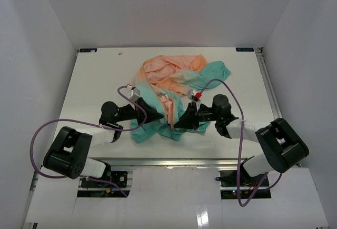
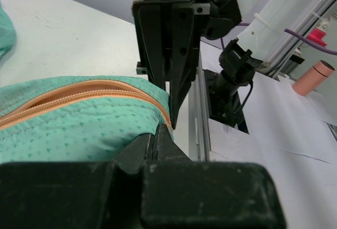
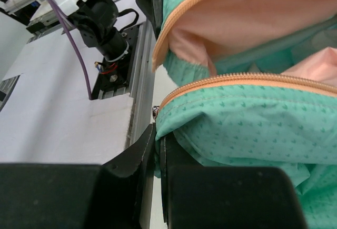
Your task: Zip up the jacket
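White table [image 1: 89, 81], white walls on three sides. The jacket [image 1: 174, 79] lies crumpled mid-table, peach half toward the far edge, teal half toward the arms. Both arms reach fwd and bend inward, forearms low, so the two claws meet nose to nose at the teal near hem. The left gripper [image 1: 159, 116] points in from the left and the right gripper [image 1: 178, 123] from the right, tips just beside each other.

Left wrist view: fingers pressed together, nipping the hem corner where the orange zipper [image 2: 79, 98] ends. The opp. claw stands upright right in front.

Right wrist view: jaws closed on thin teal fabric, a sliver showing between the fingers, w/ a small metal bit [image 3: 155, 111] at the zipper's end just above. The two zipper sides are apart here, pink lining showing between.

The near table edge and its metal rail [image 3: 139, 71] sit close by the claws — little room that way. Bare tabletop lies to the left, right and beyond the jacket.
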Robot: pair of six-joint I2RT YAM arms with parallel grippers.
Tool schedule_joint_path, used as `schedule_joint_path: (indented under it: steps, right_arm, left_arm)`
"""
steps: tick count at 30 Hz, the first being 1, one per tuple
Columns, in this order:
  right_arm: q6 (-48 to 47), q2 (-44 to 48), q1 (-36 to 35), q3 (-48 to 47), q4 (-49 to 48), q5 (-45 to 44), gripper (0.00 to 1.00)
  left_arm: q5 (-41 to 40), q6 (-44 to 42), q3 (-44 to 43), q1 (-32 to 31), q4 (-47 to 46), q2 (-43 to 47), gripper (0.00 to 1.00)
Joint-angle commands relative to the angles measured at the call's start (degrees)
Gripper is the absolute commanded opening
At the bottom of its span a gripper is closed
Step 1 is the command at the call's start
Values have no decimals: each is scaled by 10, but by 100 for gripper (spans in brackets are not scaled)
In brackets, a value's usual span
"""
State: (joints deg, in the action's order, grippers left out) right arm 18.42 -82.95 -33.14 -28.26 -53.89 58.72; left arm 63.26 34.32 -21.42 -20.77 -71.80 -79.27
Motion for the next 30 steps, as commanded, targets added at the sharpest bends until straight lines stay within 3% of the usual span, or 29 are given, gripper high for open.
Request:
schedule_joint_path:
  steps: [1,30]
  right_arm:
    - [23,-13,-3,-25,-57,35,8]
    - [59,-14,-18,-19,-111,24,8]
  left_arm:
    - [38,24,5,-5,-79,-6,0]
    - [3,-19,0,-27,-16,2,0]
